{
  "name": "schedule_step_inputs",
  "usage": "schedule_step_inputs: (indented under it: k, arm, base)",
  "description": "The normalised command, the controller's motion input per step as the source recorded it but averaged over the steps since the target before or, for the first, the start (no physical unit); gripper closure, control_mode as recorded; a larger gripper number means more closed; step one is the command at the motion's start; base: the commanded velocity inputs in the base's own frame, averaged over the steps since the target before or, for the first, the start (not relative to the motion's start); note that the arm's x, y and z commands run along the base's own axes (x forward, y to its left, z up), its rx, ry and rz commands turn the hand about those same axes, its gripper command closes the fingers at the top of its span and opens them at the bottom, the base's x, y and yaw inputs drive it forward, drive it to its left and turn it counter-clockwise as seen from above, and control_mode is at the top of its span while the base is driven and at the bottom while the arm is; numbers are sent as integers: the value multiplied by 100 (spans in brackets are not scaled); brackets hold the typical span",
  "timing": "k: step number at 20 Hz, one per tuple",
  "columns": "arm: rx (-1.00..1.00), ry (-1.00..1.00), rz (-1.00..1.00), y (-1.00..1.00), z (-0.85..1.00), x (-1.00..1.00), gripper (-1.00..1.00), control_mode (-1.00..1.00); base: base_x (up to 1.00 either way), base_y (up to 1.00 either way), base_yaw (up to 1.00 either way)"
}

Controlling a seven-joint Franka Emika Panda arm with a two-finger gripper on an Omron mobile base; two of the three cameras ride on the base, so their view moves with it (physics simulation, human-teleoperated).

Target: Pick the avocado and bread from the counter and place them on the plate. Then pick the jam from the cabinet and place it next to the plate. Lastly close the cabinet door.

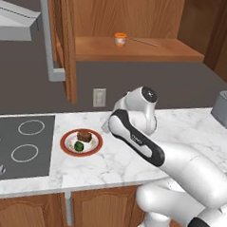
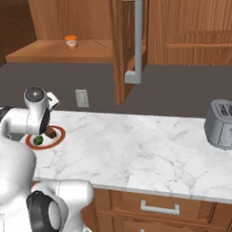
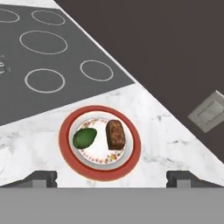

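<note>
The gripper [image 3: 111, 177] stands with its jaws spread wide and nothing between them; the two dark fingertips [image 3: 41, 177] rise far apart in the hand view, one at each side of the plate's near rim.

The plate [image 3: 65, 144] lies below and between them on the counter [image 1: 126, 164], a round dish with a wide red-brown rim and a cream speckled centre. On its centre sit the avocado [image 3: 84, 138], a small dark green rounded lump with one pointed end, and the bread [image 3: 115, 134], a dark brown blocky chunk a little larger than the avocado. They lie side by side, close together but apart.

Beside the plate, on the side away from the toaster [image 2: 226, 124], the dark grey stovetop [image 1: 18, 147] with pale ring burners is set into the white, grey-veined marble. On the wall behind the plate is a pale outlet [image 1: 99, 97].

Above the plate the cabinet [image 1: 140, 22] stands open, its cabinet door [image 1: 67, 41] swung out edge-on with a long grey bar handle [image 1: 49, 35]. The jam [image 1: 120, 39], a small orange jar with a paler band near the top, stands upright on the wooden shelf [image 1: 152, 50] inside, well above the plate.
</note>
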Motion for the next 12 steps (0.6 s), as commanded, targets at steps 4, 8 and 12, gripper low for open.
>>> schedule_step_inputs:
  k: [4,8,12]
  arm:
    - [6,-1,-14,-18,100,-26,-100,-100]
    - [5,0,-18,-21,97,-23,-100,-100]
    - [7,0,-23,-26,80,-17,-100,-100]
  base:
    - [0,0,0]
    - [0,0,0]
    - [0,0,0]
